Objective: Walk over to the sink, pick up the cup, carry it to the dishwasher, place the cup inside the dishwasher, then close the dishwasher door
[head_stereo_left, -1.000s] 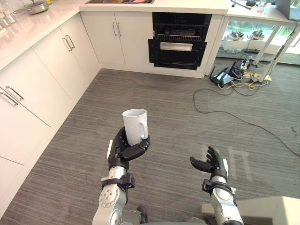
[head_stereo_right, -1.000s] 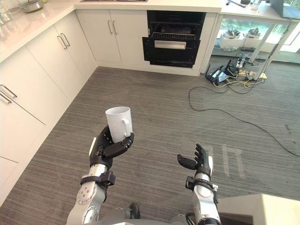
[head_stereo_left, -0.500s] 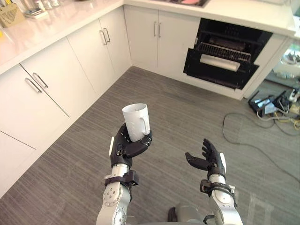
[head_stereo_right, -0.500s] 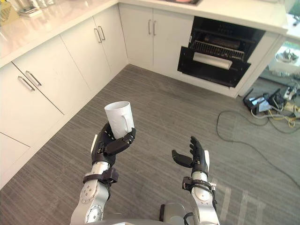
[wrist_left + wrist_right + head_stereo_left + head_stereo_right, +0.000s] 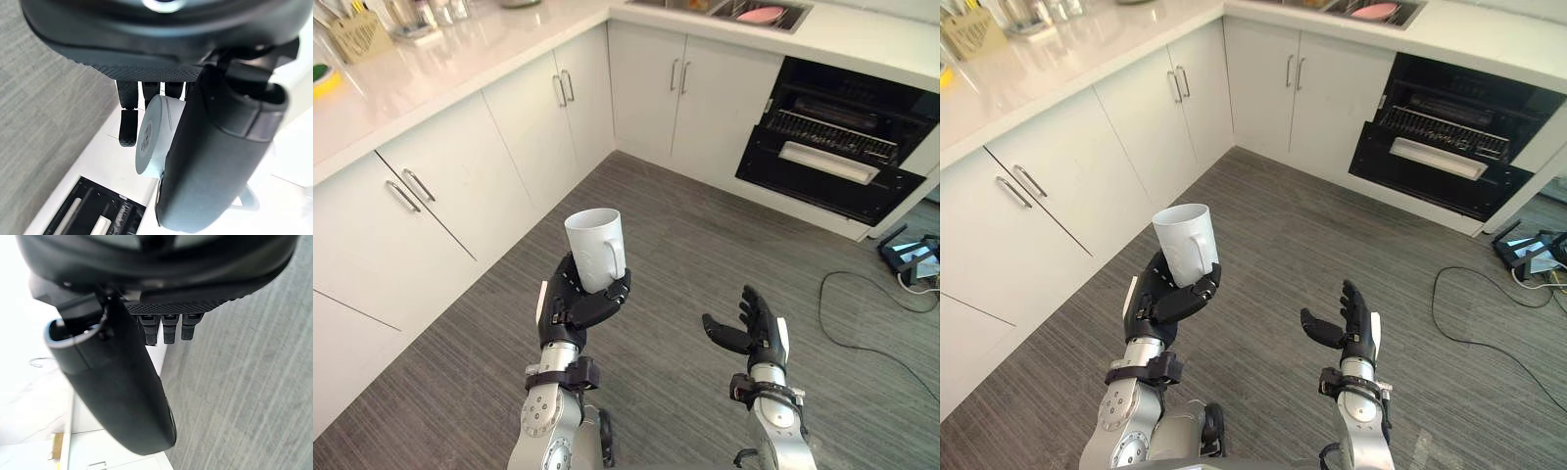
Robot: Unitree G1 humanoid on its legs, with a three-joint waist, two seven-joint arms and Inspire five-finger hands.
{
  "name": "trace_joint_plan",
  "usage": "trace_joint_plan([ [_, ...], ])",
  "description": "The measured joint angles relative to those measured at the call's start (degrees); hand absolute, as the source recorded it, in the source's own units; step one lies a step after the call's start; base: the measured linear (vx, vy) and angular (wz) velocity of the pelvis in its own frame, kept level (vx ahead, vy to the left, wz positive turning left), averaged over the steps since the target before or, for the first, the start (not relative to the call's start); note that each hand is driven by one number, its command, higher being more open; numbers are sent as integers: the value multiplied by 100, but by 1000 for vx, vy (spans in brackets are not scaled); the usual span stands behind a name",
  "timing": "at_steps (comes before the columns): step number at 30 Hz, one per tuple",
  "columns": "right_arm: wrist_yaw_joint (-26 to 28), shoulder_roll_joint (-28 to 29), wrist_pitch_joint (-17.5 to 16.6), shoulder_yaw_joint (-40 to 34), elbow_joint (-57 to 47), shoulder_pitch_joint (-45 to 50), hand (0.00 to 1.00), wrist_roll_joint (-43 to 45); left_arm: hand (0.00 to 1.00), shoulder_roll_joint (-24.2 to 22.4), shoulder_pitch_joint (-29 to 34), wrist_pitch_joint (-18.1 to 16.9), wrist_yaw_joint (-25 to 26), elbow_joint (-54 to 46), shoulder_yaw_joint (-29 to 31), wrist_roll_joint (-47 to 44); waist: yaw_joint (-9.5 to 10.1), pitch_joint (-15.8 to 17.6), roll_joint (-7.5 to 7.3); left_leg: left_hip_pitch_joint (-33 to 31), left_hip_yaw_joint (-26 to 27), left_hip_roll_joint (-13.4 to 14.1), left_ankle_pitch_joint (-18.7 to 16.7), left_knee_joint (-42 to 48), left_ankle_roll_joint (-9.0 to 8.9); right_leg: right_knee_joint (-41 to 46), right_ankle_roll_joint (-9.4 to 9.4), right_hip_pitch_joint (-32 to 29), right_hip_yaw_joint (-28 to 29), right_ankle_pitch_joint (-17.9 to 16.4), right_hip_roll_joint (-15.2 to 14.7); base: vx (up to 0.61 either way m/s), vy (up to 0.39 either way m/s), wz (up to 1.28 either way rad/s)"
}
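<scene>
Left hand [image 5: 574, 305] is raised, fingers and thumb wrapped round the white cup [image 5: 596, 249], which sits upright over the grey floor [image 5: 685, 245]; right hand [image 5: 751, 329] is alongside, fingers loosely spread, holding nothing. Ahead on the right, the dishwasher [image 5: 837, 157] has its door part-way down, well apart from the cup; the sink [image 5: 744, 12] is in the counter beside it.

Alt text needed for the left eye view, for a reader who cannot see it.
The robot's left hand grips a white mug upright over the grey floor; its right hand is open and empty beside it. Ahead, a black dishwasher stands open under the white counter, near the sink.
</scene>
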Motion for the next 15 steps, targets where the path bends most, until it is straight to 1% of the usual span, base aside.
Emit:
trace_joint_plan([
  [1, 39, 22, 4, -2, 11, -32, 90, -99, 30, 96, -45, 23, 0, 9, -49, 74, -61, -2, -25, 205, 6, -143, -101, -102, 91, 948, -43, -383, 178, 278, -118, 335, 197, 12],
  [2, 63, 27, 5, 5, 25, -49, 90, -122, 30, 129, -58, 32, 0, 12, -64, 110, -73, 0, -26, 348, -3, -184, -142, -188, 108, 1492, -80, -597, 271, 369, -138, 417, 168, 11],
  [3, 91, 27, 6, 56, 51, -52, 90, -146, 30, 144, -45, 43, 4, 17, -70, 155, -82, 2, -25, 729, -5, -225, -189, -422, 118, 2255, -204, -921, 351, 292, -74, 413, 94, 0],
  [4, 117, 42, 6, 109, 94, -49, 90, -180, 30, 144, -38, 42, 11, 15, -72, 156, -107, -2, -23, 1147, -16, -224, -199, -729, 111, 2654, -345, -1204, 316, 204, 58, 399, 63, -3],
  [5, 130, 47, 4, 133, 100, -49, 90, -189, 30, 143, -45, 34, 12, 9, -76, 156, -128, -9, -17, 1318, -26, -209, -198, -888, 107, 2727, -388, -1369, 267, 178, 145, 356, 25, -3],
  [6, 157, 48, -4, 172, 108, -53, 90, -217, 30, 144, -84, 6, 13, 7, -105, 156, -166, -22, -8, 1580, -43, -157, -202, -1130, 37, 2647, -440, -1732, 136, 134, 307, 387, -23, -3],
  [7, 178, 60, -9, 176, 141, -63, 90, -244, 30, 144, -157, 0, 11, 8, -135, 155, -182, -27, -14, 1773, -62, -88, -236, -1300, -57, 2354, -440, -2106, -50, 133, 420, 316, -29, -2],
  [8, 181, 66, -9, 174, 179, -73, 90, -245, 30, 144, -190, -1, 11, 12, -142, 154, -198, -28, -15, 1841, -75, -57, -258, -1355, -98, 2141, -440, -2278, -163, 134, 460, 406, -94, 3],
  [9, 181, 65, -10, 163, 315, -111, 90, -245, 30, 145, -259, -6, 11, 41, -140, 154, -256, -27, -12, 1980, -104, 7, -313, -1455, -202, 1518, -439, -2532, -362, 183, 544, 293, -95, 10],
  [10, 181, 61, -12, 161, 475, -156, 90, -244, 30, 152, -292, -25, 13, 81, -126, 153, -310, -31, -17, 2074, -143, 31, -355, -1516, -278, 955, -436, -2643, -459, 319, 612, 463, -158, 26],
  [11, 170, 31, -9, 161, 699, -183, 90, -245, 30, 185, -383, -77, 13, 226, -144, 154, -365, -82, -116, 2193, -233, 8, -439, -1569, -425, 184, -457, -2712, -437, 745, 695, 451, -174, 47],
  [12, 159, -25, 2, 155, 907, -184, 90, -246, 30, 185, -451, -84, 13, 409, -176, 155, -462, -90, -114, 2296, -392, 4, -521, -1567, -558, 121, -661, -2616, -391, 1388, 719, 558, -188, 57],
  [13, 153, -135, 70, 126, 1108, -191, 90, -246, 30, 73, -512, -27, 9, 628, -231, 154, -462, -96, 134, 2429, -498, 215, -582, -1613, -656, 202, -771, -2461, -629, 1250, 842, 482, -153, 44],
  [14, 158, -156, 124, 106, 1116, -176, 90, -246, 30, 36, -499, -16, 5, 638, -257, 154, -446, -100, 162, 2467, -486, 275, -543, -1618, -722, 243, -821, -2444, -669, 1158, 863, 456, -142, 29],
  [15, 161, -161, 168, 73, 1112, -153, 90, -246, 30, -56, -495, 6, 5, 645, -277, 154, -465, -74, 208, 2463, -490, 394, -457, -1438, -868, 285, -923, -2327, -808, 1059, 916, 354, -139, 20],
])
